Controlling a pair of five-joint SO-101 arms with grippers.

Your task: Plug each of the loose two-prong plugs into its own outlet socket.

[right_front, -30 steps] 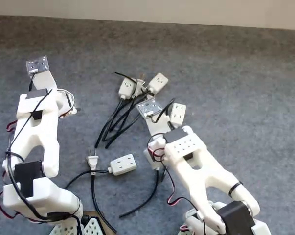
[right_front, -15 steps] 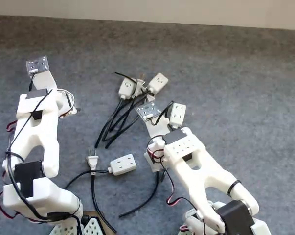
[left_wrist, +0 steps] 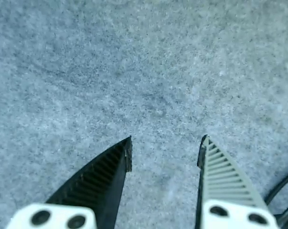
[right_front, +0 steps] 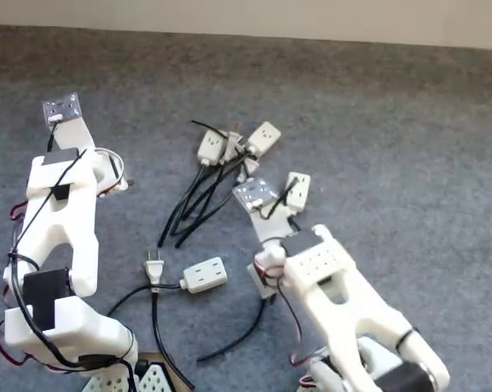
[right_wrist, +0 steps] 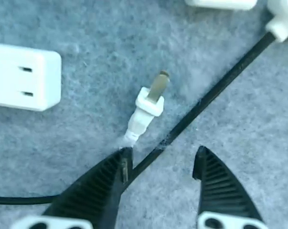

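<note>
Grey carpet-like covering lies over the whole table [right_front: 409,122]. At the left side of the high view stands the left arm [right_front: 62,220]. In its wrist view the left gripper [left_wrist: 166,143] hangs over a bare part of the table, with its fingers [left_wrist: 105,176] spread apart and nothing between them. The right arm [right_front: 335,286] comes from the lower right toward the middle of the frame. The right gripper [right_wrist: 163,157] also has its fingers [right_wrist: 215,186] spread, and they pinch nothing. A black cord [right_wrist: 215,90] passes close by the tip of the dark finger. Just beyond the tips lies a loose white two-prong plug [right_wrist: 147,104], near a white outlet socket [right_wrist: 24,83] but apart from it. In the high view a pair of sockets [right_front: 210,145] lies at the upper middle among black cords. A third socket [right_front: 297,190] is just beside the right arm's wrist. A fourth socket [right_front: 206,274] lies in the lower middle, with a second loose plug [right_front: 153,268] just beside it on the left.
</note>
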